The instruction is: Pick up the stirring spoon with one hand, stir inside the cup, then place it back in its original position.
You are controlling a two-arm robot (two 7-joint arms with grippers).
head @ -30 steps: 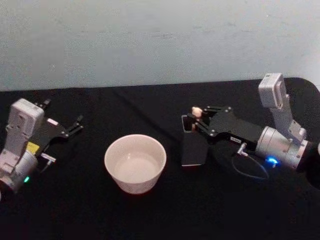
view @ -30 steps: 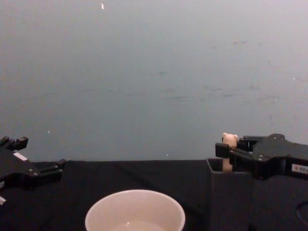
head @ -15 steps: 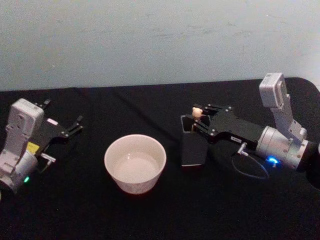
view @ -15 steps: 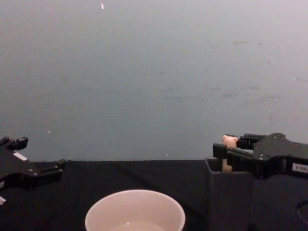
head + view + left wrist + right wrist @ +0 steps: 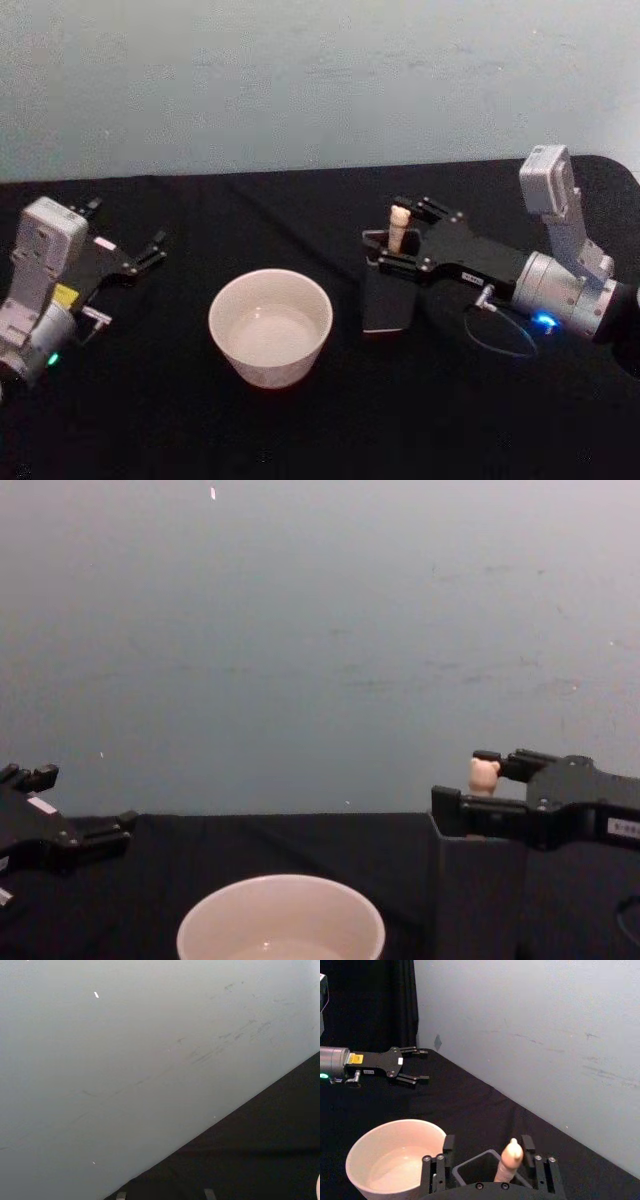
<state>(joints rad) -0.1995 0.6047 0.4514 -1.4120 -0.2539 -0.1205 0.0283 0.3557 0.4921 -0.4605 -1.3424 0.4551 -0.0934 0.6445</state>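
Observation:
The stirring spoon (image 5: 398,228) stands in the dark grey square holder (image 5: 388,300), its peach handle and bear head (image 5: 484,774) sticking out above the rim. My right gripper (image 5: 392,235) is open, one finger on each side of the handle (image 5: 510,1159) and apart from it. The spoon's bowl is hidden inside the holder. The cream cup (image 5: 270,325) sits left of the holder, also seen in the right wrist view as the cup (image 5: 395,1160) and in the chest view as the cup (image 5: 280,920). My left gripper (image 5: 125,226) rests open at the far left.
The holder (image 5: 475,890) stands close to the cup on the black tablecloth (image 5: 300,420). A pale wall (image 5: 300,80) runs behind the table. The left gripper (image 5: 425,1065) shows far off across the table.
The right gripper's fingers have spread apart from the spoon handle, which now stands free in the holder. The left arm has not moved.

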